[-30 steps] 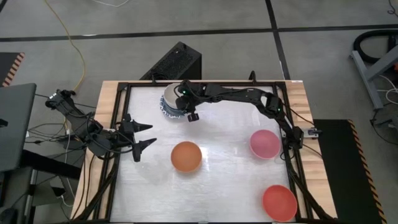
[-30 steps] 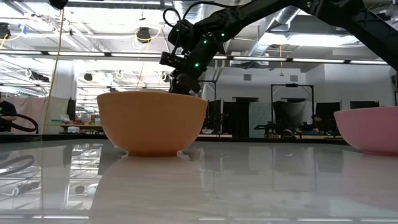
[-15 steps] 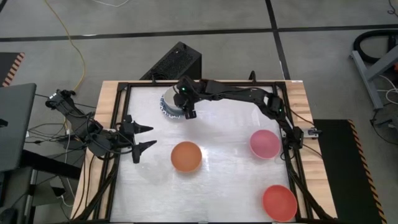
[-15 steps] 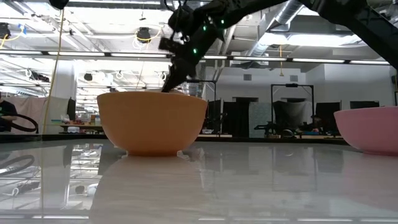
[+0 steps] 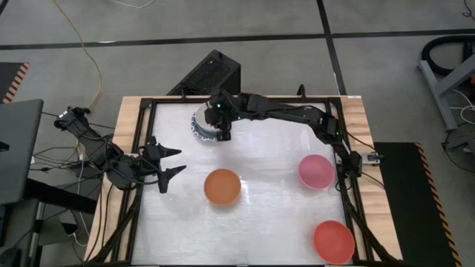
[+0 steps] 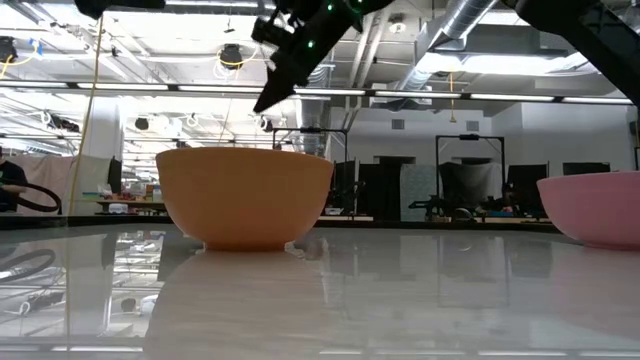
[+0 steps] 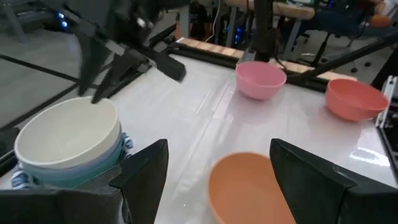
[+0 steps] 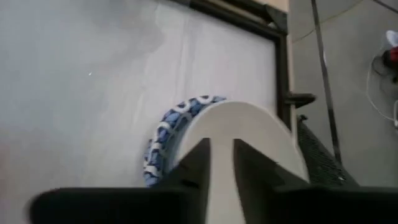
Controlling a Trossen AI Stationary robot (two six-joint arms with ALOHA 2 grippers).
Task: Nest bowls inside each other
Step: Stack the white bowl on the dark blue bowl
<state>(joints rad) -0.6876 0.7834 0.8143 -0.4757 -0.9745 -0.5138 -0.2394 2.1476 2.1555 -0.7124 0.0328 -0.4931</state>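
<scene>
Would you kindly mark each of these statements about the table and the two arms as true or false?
1. The orange bowl is nested inside the pink bowl. False: they stand apart.
2. The right gripper is over the stack of bowls at the table's far edge. True.
3. The left gripper holds the red bowl. False: it is open and empty.
4. The stack's top bowl is cream. True.
5. Three bowls stand singly. True.

Bright overhead light, glare on tabletop (image 6: 420,290)
</scene>
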